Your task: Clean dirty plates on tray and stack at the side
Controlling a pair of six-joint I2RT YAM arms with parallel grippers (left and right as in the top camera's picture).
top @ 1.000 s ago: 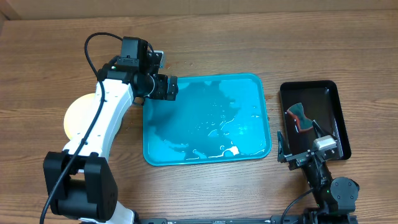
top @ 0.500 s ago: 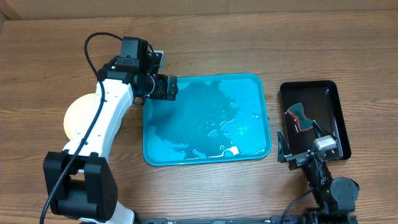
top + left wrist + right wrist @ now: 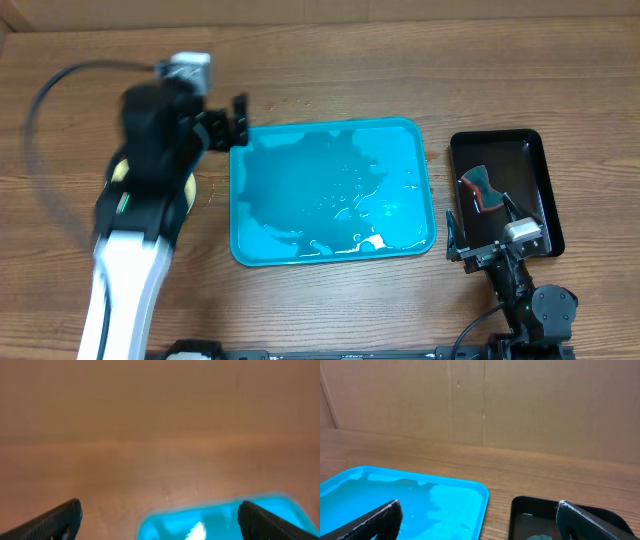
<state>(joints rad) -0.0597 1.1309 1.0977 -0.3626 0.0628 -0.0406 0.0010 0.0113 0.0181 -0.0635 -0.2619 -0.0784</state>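
The turquoise tray (image 3: 330,190) lies at the table's middle, wet, with no plate on it. A pale yellow-green plate (image 3: 189,190) lies left of the tray, mostly hidden under my blurred left arm; I cannot tell how many plates lie there. My left gripper (image 3: 240,120) is open and empty above the tray's far left corner, which shows in the left wrist view (image 3: 225,520) between the spread fingers (image 3: 160,522). My right gripper (image 3: 482,225) is open and empty at the near right, its fingers (image 3: 477,520) wide apart at the black tray's near left part.
A narrow black tray (image 3: 535,150) stands right of the turquoise tray and holds a dark scrubber with a red part (image 3: 482,190). It also shows in the right wrist view (image 3: 545,510). A small white fleck (image 3: 368,242) lies near the turquoise tray's front rim.
My left arm has swung up and back from the tray's far left corner, blurred with motion, and now covers most of the plate. The right arm has not moved.
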